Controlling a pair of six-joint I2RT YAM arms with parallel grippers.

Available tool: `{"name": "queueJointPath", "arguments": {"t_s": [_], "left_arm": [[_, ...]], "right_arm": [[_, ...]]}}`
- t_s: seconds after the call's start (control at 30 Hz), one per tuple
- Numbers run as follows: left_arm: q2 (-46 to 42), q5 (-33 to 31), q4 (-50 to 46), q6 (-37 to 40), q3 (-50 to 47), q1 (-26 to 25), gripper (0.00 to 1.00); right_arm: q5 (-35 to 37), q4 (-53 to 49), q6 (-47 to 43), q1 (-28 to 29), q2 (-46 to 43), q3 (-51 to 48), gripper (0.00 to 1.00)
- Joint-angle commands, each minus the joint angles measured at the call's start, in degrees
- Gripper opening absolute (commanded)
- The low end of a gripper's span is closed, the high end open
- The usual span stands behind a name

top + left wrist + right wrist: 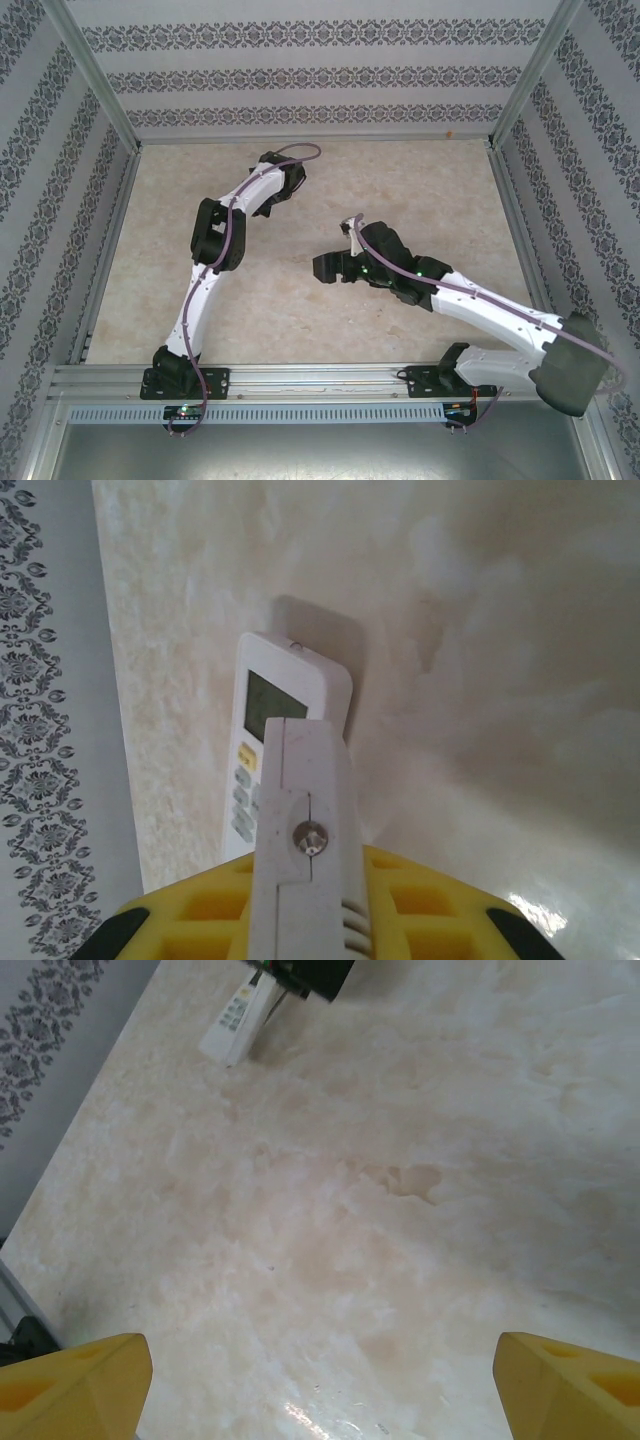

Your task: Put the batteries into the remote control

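A white remote control point(278, 712) with a grey screen and buttons lies face up on the table by the left wall, and it also shows far off as the remote point(228, 1028). In front of it, a second white remote-like body point(303, 810) shows its back, with a screw and a ridged cover. My left gripper point(300, 880) is opening around this body, yellow fingers point(430, 905) on both sides. From above, the left gripper point(283, 180) reaches toward the far middle. My right gripper point(320, 1400) hangs open over bare table, also seen as the right gripper point(330, 265). The batteries are out of view.
The beige marbled table point(420, 180) is boxed in by patterned walls point(300, 75) and metal posts point(100, 85). An aluminium rail point(320, 378) runs along the near edge by the arm bases. The patterned left wall point(45, 730) stands close beside the face-up remote.
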Motion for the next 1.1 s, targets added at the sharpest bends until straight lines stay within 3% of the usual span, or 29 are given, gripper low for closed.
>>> {"name": "queueJointPath", "arguments": {"t_s": [0.0,0.2,0.37,0.53,0.63,0.73,0.8,0.93,1.03,1.07], "left_arm": [[0.8,1.3,-3.5,2.4,2.1,0.7,0.25],[-0.8,8.3,-1.5,3.3,3.6,0.7,0.44],[-9.4,17.6,1.4,3.9,2.4,0.6,0.63],[-30.1,32.7,14.0,4.7,-13.2,0.6,0.9],[-47.1,37.7,28.6,4.7,-31.5,0.6,0.99],[-65.0,38.7,46.1,4.9,-54.5,0.5,1.0],[-75.0,34.6,53.8,4.4,-66.6,0.5,1.0],[-91.9,23.2,69.3,8.0,-90.0,0.7,1.0],[-99.5,16.7,77.5,13.4,-101.0,1.0,1.0],[-100.9,15.3,79.7,15.7,-103.2,1.3,1.0]], "right_arm": [[1.7,-0.8,1.5,-1.5,-2.9,-1.9,0.89],[1.8,-2.4,2.1,-3.3,-6.3,-3.1,0.89],[5.0,-7.3,2.0,-6.6,-9.2,-3.3,0.89],[10.5,-17.2,-0.4,-19.8,-12.7,-3.0,0.9],[23.3,-19.3,-5.4,-27.5,-14.8,-4.8,0.91],[33.0,-9.7,-13.3,-33.1,-17.0,-11.3,0.92],[35.9,1.5,-18.4,-35.1,-17.0,-17.3,0.95],[31.4,22.4,-23.3,-37.9,-9.1,-24.5,0.98],[27.2,39.3,-28.3,-38.4,-1.0,-26.5,0.97],[26.3,50.5,-30.6,-38.4,1.9,-29.0,0.97]]}}
